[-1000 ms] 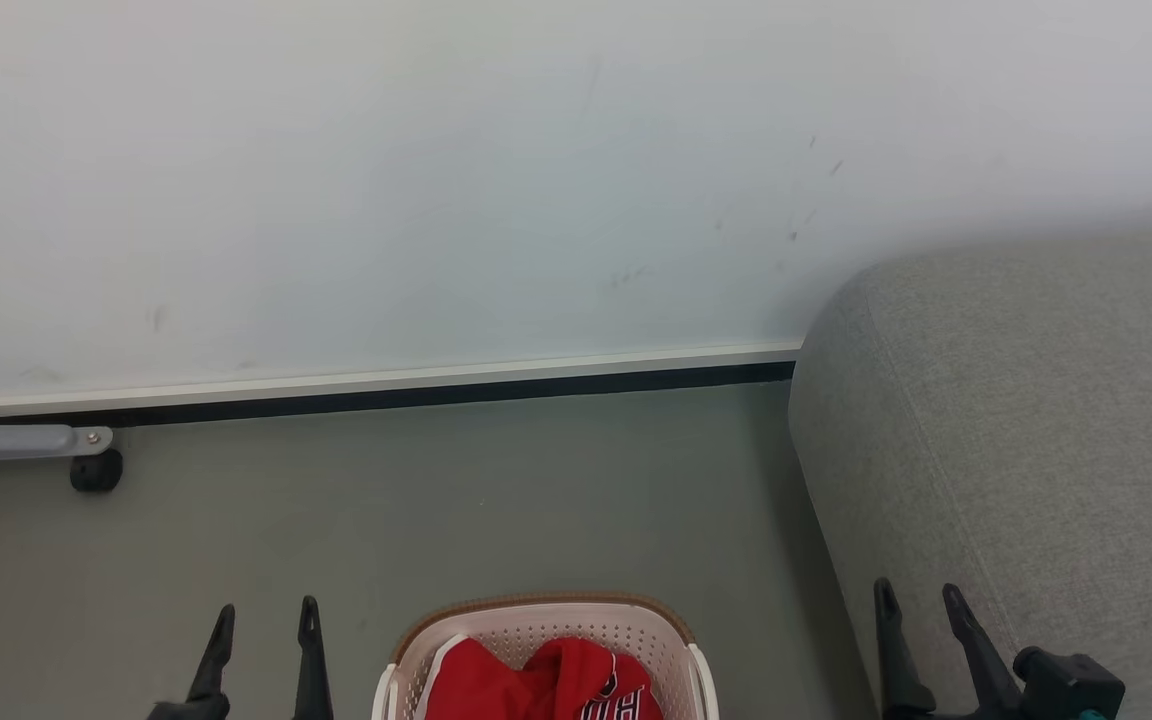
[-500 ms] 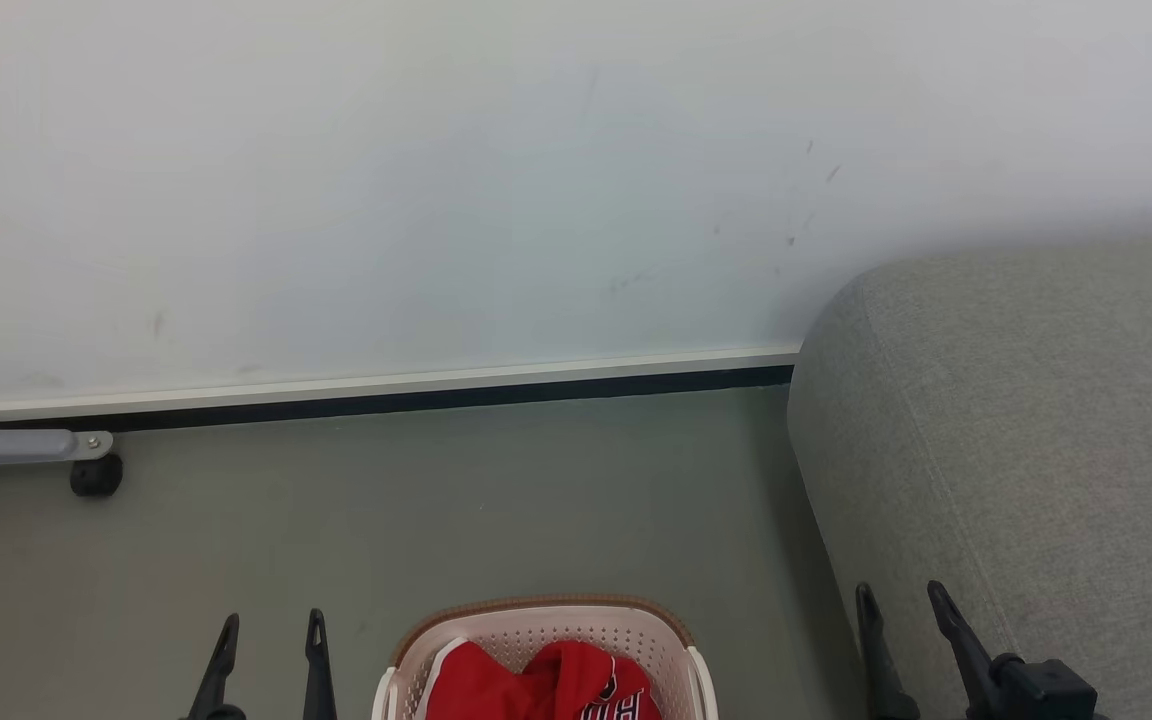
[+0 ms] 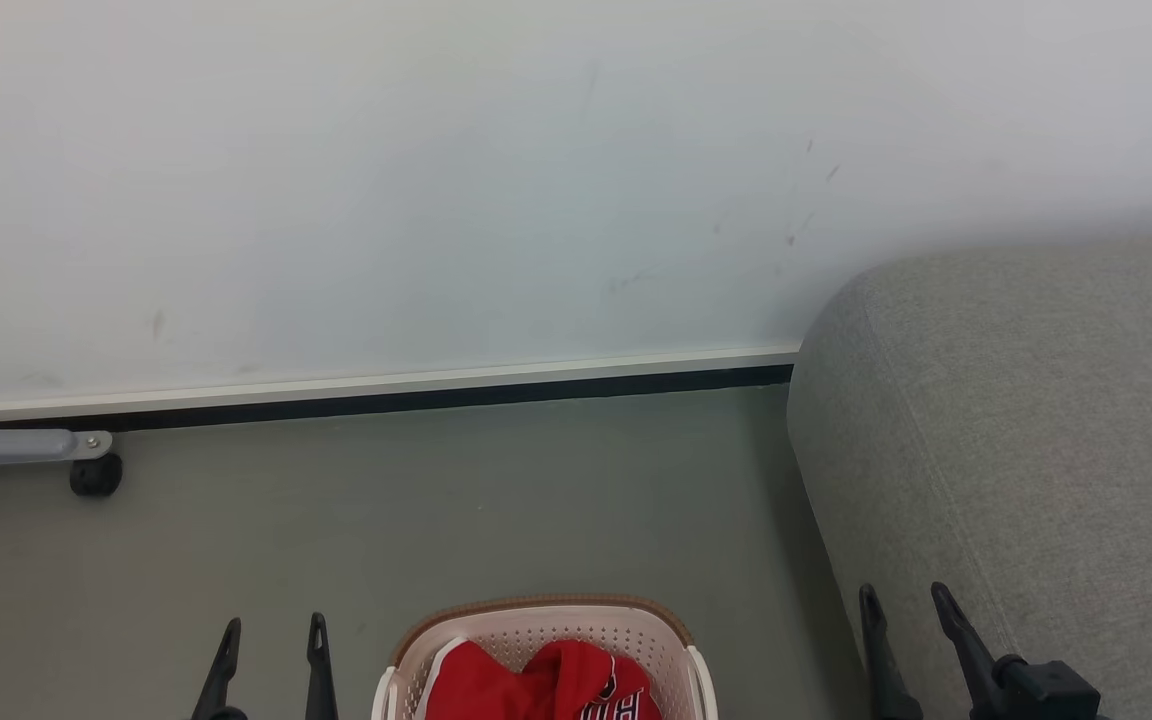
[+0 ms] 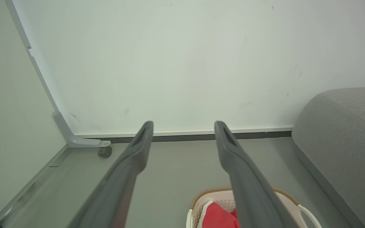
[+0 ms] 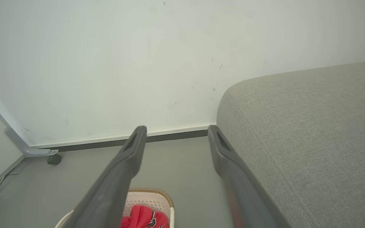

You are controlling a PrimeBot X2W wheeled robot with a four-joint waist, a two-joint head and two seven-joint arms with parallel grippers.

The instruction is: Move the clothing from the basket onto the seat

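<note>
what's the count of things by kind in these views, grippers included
basket: 1
red clothing heap: 1, the garments in it can't be told apart
sofa: 1
caster wheel: 1
gripper: 2, left gripper and right gripper, both open
total: 6

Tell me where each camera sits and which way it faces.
Head view: on the head, facing forward and down at wall, floor, laundry basket of red clothing, grey sofa at right; open left gripper and right gripper rise from below.
Left wrist view: on the left wrist, looking along its spread fingers at the wall and a caster.
Right wrist view: on the right wrist, along its spread fingers toward wall and grey sofa.
Shared: both wrist views catch the laundry basket.
</note>
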